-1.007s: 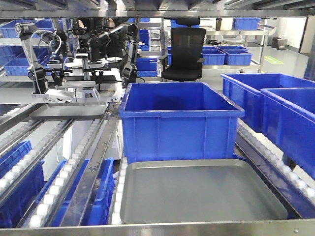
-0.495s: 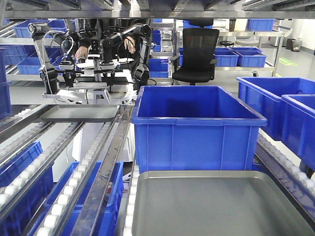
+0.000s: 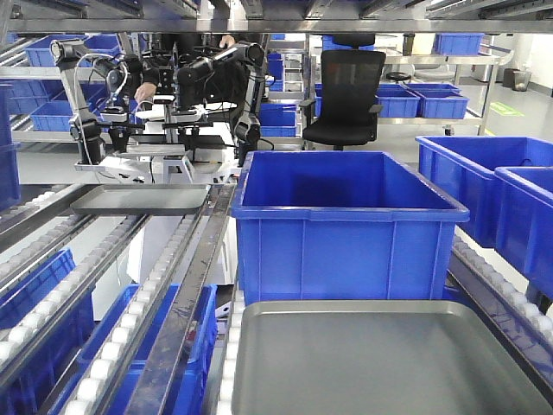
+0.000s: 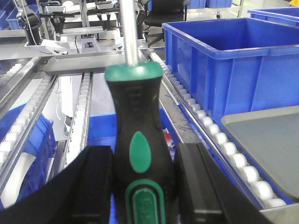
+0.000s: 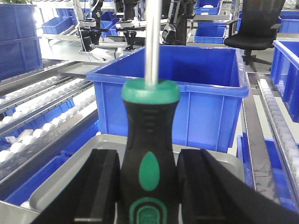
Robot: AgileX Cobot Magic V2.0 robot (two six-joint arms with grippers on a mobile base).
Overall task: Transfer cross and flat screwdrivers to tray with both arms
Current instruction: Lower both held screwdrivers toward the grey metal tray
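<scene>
In the left wrist view my left gripper [image 4: 145,154] is shut on the black-and-green handle of one screwdriver [image 4: 140,135], whose metal shaft points up and away. It hangs over the roller rail, left of the grey tray [image 4: 266,135]. In the right wrist view my right gripper [image 5: 148,161] is shut on the other screwdriver [image 5: 150,135], shaft up, above the near part of the tray [image 5: 70,179]. The front view shows the tray [image 3: 380,354] with nothing in it at the bottom; neither arm nor screwdriver appears there.
A deep blue bin [image 3: 346,233] stands right behind the tray. More blue bins [image 3: 492,190] sit to the right. Roller rails [image 3: 95,346] run along the left, with another grey tray [image 3: 138,199] far back. A second robot [image 3: 173,95] and an office chair [image 3: 346,86] stand beyond.
The front view shifted during the first half second: the blue bin and tray now sit further right and nearer. Since then the scene holds still.
</scene>
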